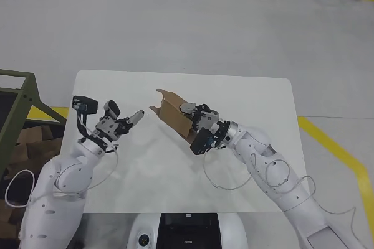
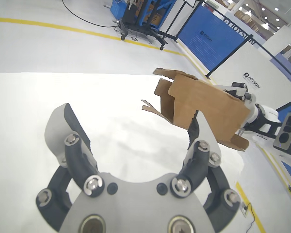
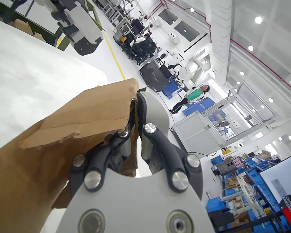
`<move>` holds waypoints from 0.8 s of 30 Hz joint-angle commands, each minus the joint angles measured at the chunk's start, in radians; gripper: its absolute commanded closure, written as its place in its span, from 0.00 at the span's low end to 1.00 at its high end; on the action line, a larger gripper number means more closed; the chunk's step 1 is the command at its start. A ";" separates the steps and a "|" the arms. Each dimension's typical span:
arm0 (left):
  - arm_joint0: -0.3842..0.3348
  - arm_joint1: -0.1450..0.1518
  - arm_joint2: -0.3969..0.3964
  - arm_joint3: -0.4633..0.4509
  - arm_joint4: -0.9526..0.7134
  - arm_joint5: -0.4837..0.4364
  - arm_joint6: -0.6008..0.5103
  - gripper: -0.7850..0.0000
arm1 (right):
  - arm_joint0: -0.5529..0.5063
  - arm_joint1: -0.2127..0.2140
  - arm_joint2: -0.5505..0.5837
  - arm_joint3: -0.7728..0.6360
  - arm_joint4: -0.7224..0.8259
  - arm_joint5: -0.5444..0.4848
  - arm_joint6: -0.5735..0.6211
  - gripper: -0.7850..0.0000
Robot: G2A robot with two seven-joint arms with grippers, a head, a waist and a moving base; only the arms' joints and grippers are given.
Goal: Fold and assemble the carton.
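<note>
The right gripper is bearing the carton (image 1: 173, 114), which is tilting, flaps partly unfolded, just toward 12 o'clock of the table's centre. The right gripper (image 1: 188, 109) is pinching the carton's wall at its 4 o'clock end, fingers closed on the cardboard. The left gripper (image 1: 126, 113) is hovering at the carton's 9 o'clock, spread wide, gripping nothing.

1. We count one held carton (image 1: 174, 115) of brown cardboard.
2. We count two tools: the left tool (image 2: 133, 115) and the right tool (image 3: 135, 107).
3. We count one white worktop (image 1: 237, 99).
4. We count one green frame (image 1: 15, 93).
</note>
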State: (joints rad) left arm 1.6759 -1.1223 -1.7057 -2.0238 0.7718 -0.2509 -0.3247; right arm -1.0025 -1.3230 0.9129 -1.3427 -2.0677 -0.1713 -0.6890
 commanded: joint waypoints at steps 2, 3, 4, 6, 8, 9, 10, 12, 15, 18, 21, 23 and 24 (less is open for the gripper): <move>0.001 0.000 -0.002 -0.002 0.058 0.001 0.015 0.00 | 0.000 0.000 0.000 0.000 0.000 0.000 0.000 1.00; 0.001 0.000 -0.002 -0.002 0.058 0.001 0.015 0.00 | 0.000 0.000 0.000 0.000 0.000 0.000 0.000 1.00; 0.001 0.000 -0.002 -0.002 0.058 0.001 0.015 0.00 | 0.000 0.000 0.000 0.000 0.000 0.000 0.000 1.00; 0.001 0.000 -0.002 -0.002 0.058 0.001 0.015 0.00 | -0.006 0.000 -0.002 -0.008 -0.004 -0.001 0.011 1.00; 0.001 0.000 -0.002 -0.002 0.058 0.001 0.015 0.00 | -0.014 0.003 -0.005 -0.033 -0.039 0.028 0.009 1.00; 0.001 0.000 0.002 0.003 0.057 0.005 0.013 0.00 | -0.016 0.004 -0.008 -0.038 -0.056 0.031 -0.009 1.00; -0.006 -0.001 0.014 0.010 0.063 0.015 0.003 0.00 | -0.016 0.006 -0.008 -0.042 -0.074 0.042 -0.023 1.00; -0.033 -0.003 0.053 0.029 0.051 0.031 -0.027 0.00 | -0.018 0.008 -0.013 -0.053 -0.109 0.062 -0.045 1.00; -0.080 -0.005 0.102 0.053 0.032 0.035 -0.082 0.00 | -0.018 0.012 -0.024 -0.073 -0.181 0.089 -0.062 1.00; -0.107 -0.007 0.136 0.065 0.002 0.032 -0.111 0.00 | -0.027 0.015 -0.025 -0.087 -0.214 0.105 -0.045 1.00; -0.120 -0.007 0.136 0.076 -0.025 0.030 -0.126 0.00 | -0.031 0.016 -0.023 -0.088 -0.224 0.111 -0.032 1.00; -0.122 -0.006 0.131 0.072 -0.017 0.043 -0.130 0.00 | -0.034 0.016 -0.021 -0.085 -0.219 0.120 -0.028 1.00; -0.121 -0.006 0.132 0.068 -0.016 0.044 -0.131 0.00 | -0.034 0.015 -0.023 -0.082 -0.216 0.118 -0.031 1.00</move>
State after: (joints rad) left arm 1.5536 -1.1284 -1.5737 -1.9504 0.7509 -0.2107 -0.4550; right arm -1.0361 -1.3073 0.8914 -1.4280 -2.2871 -0.0529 -0.7172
